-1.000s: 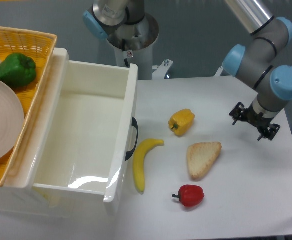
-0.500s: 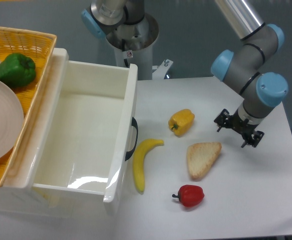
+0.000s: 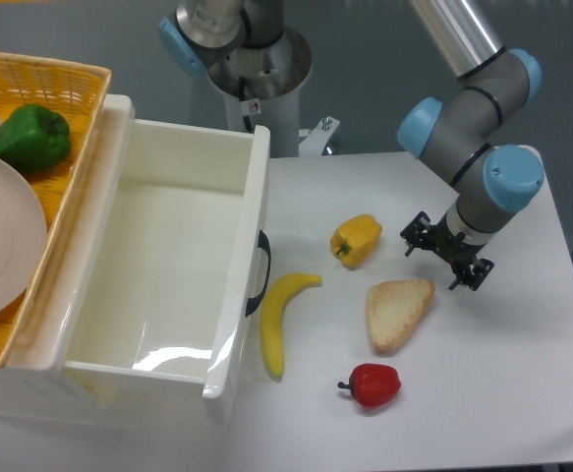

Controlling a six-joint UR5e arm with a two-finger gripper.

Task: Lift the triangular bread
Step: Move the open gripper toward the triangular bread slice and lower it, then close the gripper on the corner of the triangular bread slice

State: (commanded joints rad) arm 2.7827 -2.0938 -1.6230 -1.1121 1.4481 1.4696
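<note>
The triangular bread lies flat on the white table, pale tan with a darker crust edge, between the yellow pepper and the red pepper. My gripper hangs just above and to the right of the bread's upper corner, apart from it. Its two dark fingers stand spread, open, with nothing between them.
A yellow pepper sits left of the gripper, a banana lies left of the bread, and a red pepper sits in front of it. A white open bin stands at left, beside a yellow basket holding a green pepper and a plate.
The arm has moved left and slightly down across the table, bringing the gripper from the right edge to just above the bread's upper right corner. The objects have not moved.
</note>
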